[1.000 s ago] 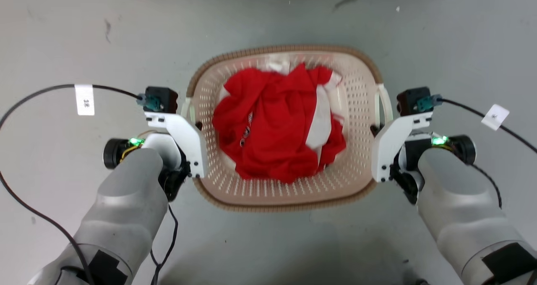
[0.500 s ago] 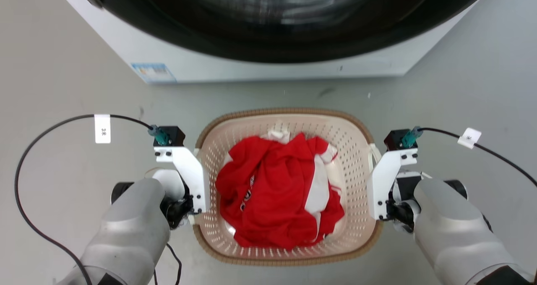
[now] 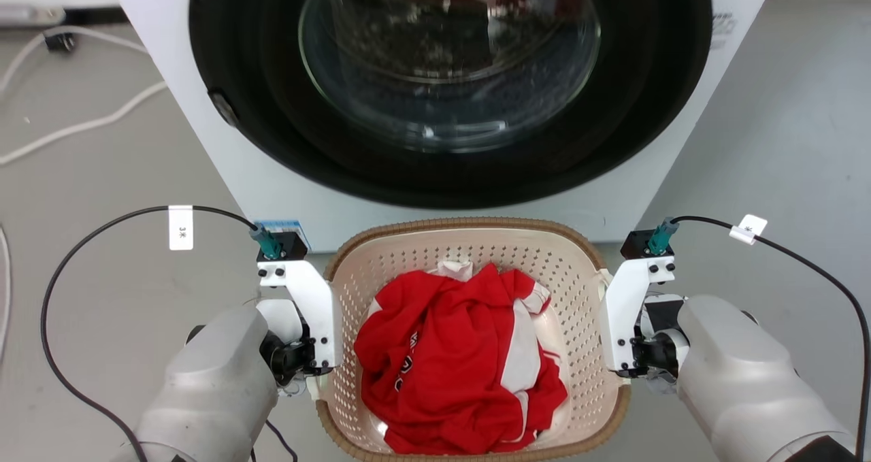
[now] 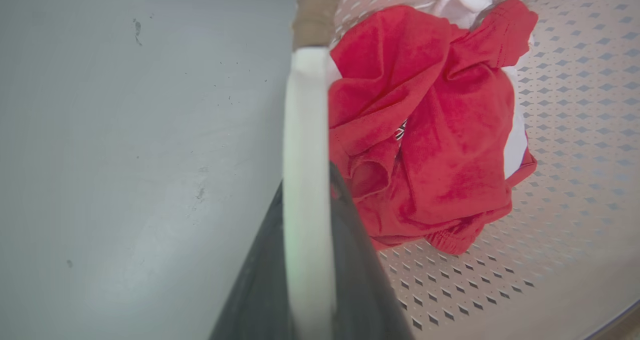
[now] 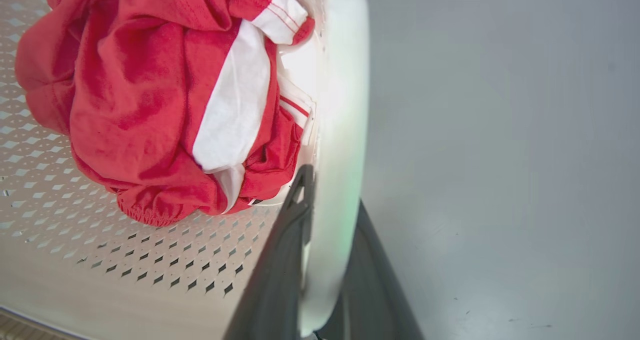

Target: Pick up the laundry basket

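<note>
The cream-beige perforated plastic laundry basket [image 3: 585, 299], with a brown woven-look rim, is located between both arms, directly in front of the white front-loading washing machine [image 3: 272, 190]. In the head view, its far rim overlaps the machine's lower edge. The basket is lifted off the grey floor [image 3: 782, 142]. A crumpled red-and-white garment [image 3: 456, 360] lies inside.

Left gripper [image 4: 307, 180]: dark fingers clamped either side of the left white handle [image 4: 305, 104].

Right gripper [image 5: 332, 190]: clamped likewise on the right white handle [image 5: 345, 79].

White cables [image 3: 116, 115] lie on the floor, well apart from the basket.

A white washer [image 3: 272, 183] stands on grey floor [image 3: 782, 142], white cables [image 3: 119, 113] beside it, a red-and-white garment [image 3: 449, 360] in front
</note>
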